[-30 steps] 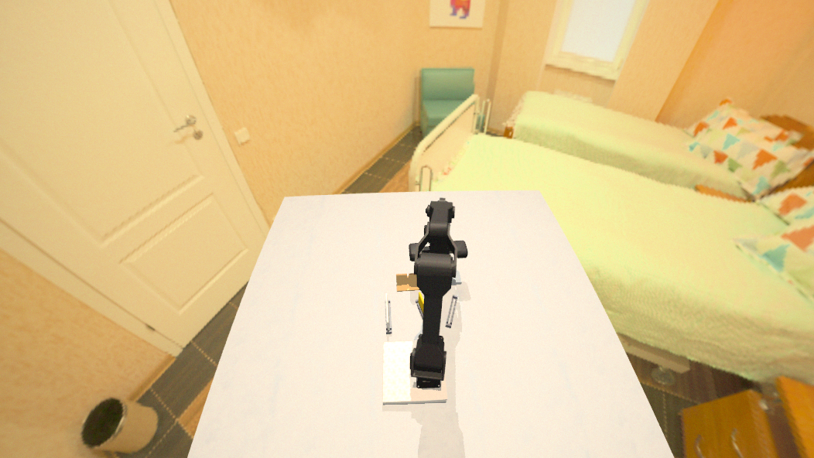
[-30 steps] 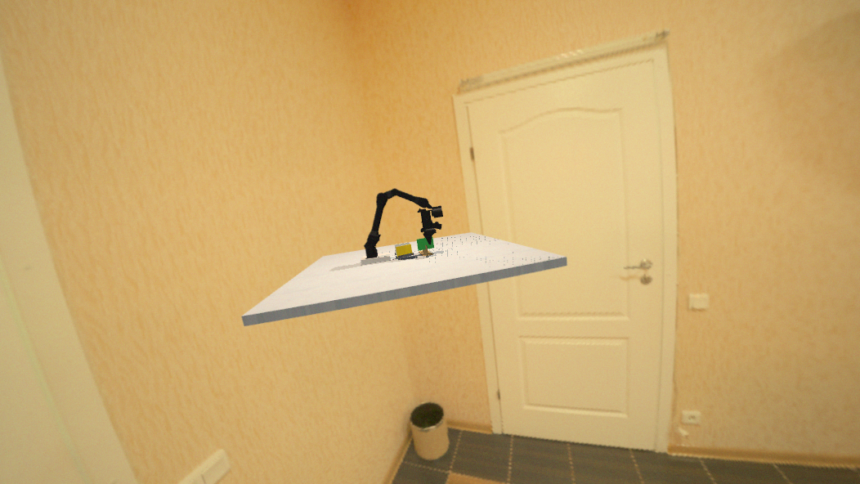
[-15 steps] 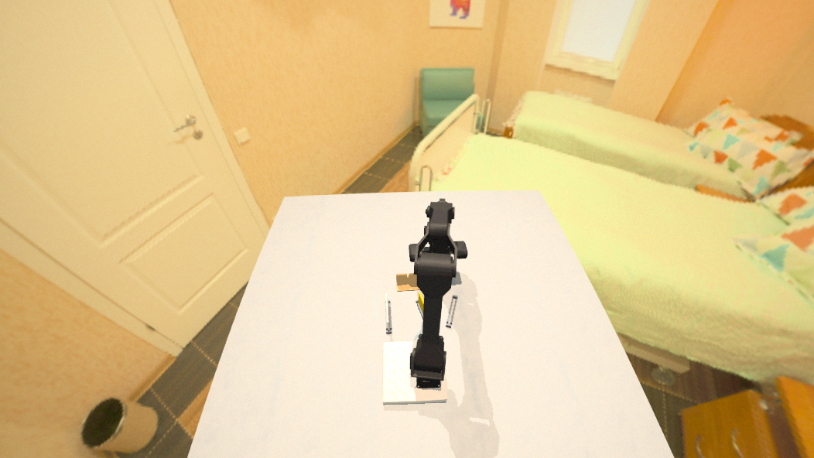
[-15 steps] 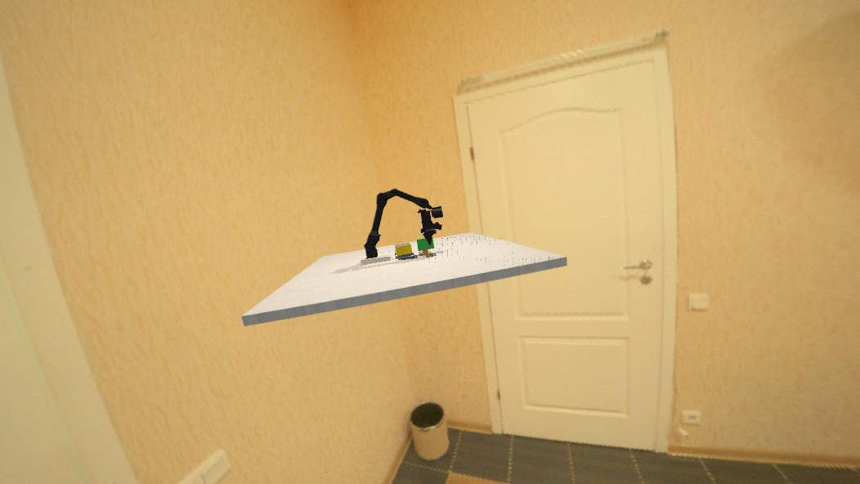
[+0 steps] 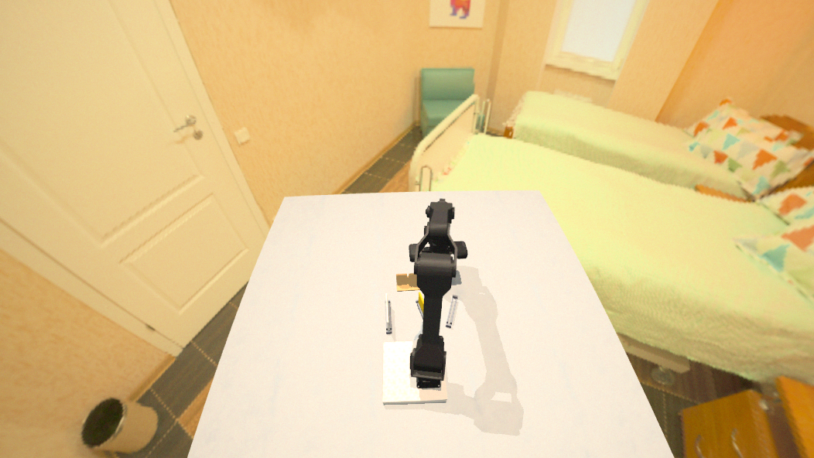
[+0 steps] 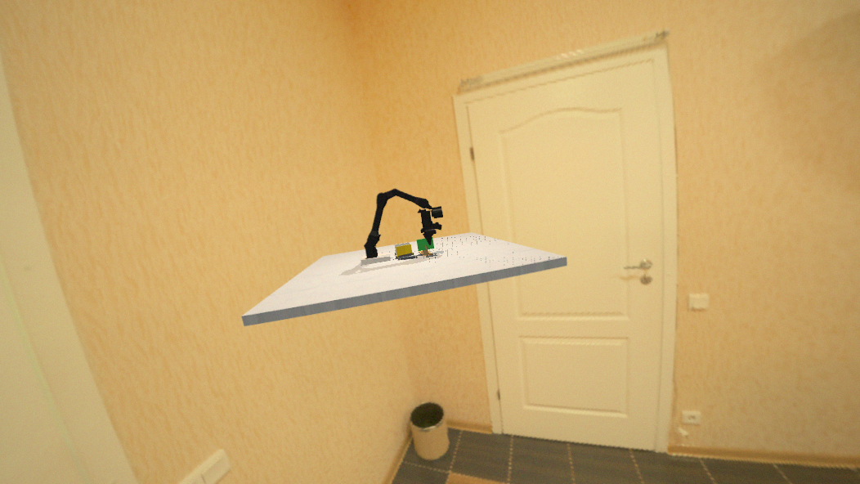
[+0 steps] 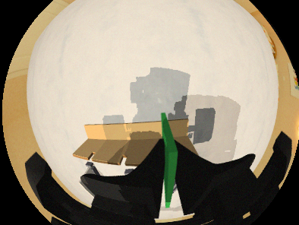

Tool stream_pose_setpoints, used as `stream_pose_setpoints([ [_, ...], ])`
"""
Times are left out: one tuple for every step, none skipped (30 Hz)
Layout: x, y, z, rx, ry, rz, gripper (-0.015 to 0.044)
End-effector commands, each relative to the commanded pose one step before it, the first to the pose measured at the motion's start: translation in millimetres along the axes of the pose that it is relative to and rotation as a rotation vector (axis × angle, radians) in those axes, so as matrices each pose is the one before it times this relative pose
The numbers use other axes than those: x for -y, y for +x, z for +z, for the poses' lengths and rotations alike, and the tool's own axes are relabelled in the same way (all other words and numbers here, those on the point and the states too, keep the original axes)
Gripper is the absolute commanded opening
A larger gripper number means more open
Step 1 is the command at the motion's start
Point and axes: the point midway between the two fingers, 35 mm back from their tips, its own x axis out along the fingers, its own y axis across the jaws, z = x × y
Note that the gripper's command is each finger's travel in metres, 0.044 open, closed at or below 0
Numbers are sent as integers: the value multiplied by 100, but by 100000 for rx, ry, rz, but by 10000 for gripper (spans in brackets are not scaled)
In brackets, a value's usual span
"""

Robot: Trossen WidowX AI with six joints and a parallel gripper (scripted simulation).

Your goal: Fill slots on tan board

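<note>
Gripper: fingers pinch the green board — upright, crosswise to the tan board, apparently above it; slot alignment — hidden by the fingers — cannot be confirmed.

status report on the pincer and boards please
Pincer shut on flat green board, upright. Slotted tan wooden board beneath. Flat yellow board standing nearby. No obstruction visible.
</note>
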Motion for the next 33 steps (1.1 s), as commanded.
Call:
stream_pose_setpoints([
  [-29, 107, -58, -141, 26, 163, 0],
  [0, 0, 0, 0, 0, 0, 0],
  [0, 0, 0, 0, 0, 0, 0],
  [0, 0, 0, 0, 0, 0, 0],
  [0, 0, 0, 0, 0, 0, 0],
  [0, -19, 0, 0, -218, 0, 0],
  [-6, -40, 12, 1, -465, 0, 0],
  [-16, -35, 26, 2, -397, 1, 0],
  [-12, -27, 20, 2, -310, 1, 0],
  [-11, 7, 9, 1, 78, 1, 0],
  [-11, 7, 9, 1, 78, 1, 0],
  [0, 0, 0, 0, 0, 0, 0],
  [0, 0, 0, 0, 0, 0, 0],
  [-6, 16, -7, -1, 181, 1, 0],
  [-6, 16, -7, -1, 181, 1, 0],
  [25, 27, -25, -2, 311, -2, 0],
  [32, 34, -31, -2, 393, -3, 0],
  [13, 15, -13, -1, 168, -1, 0],
  [0, 0, 0, 0, 0, 0, 0],
  [0, 0, 0, 0, 0, 0, 0],
  [0, 0, 0, 0, 0, 0, 0],
  [0, 0, 0, 0, 0, 0, 0],
  [0, 0, 0, 0, 0, 0, 0],
  [0, 0, 0, 0, 0, 0, 0],
  [0, 0, 0, 0, 0, 0, 0],
  [0, 0, 0, 0, 0, 0, 0],
  [0, 0, 0, 0, 0, 0, 0],
  [0, 0, 0, 0, 0, 0, 0],
  [0, -19, -1, 0, -218, 0, 0],
  [-7, -40, 10, 1, -464, 0, 0],
  [-24, -51, 36, 3, -586, 2, 0],
  [-10, -21, 15, 1, -243, 1, 0],
  [-8, 12, 5, 0, 139, 1, 0],
])
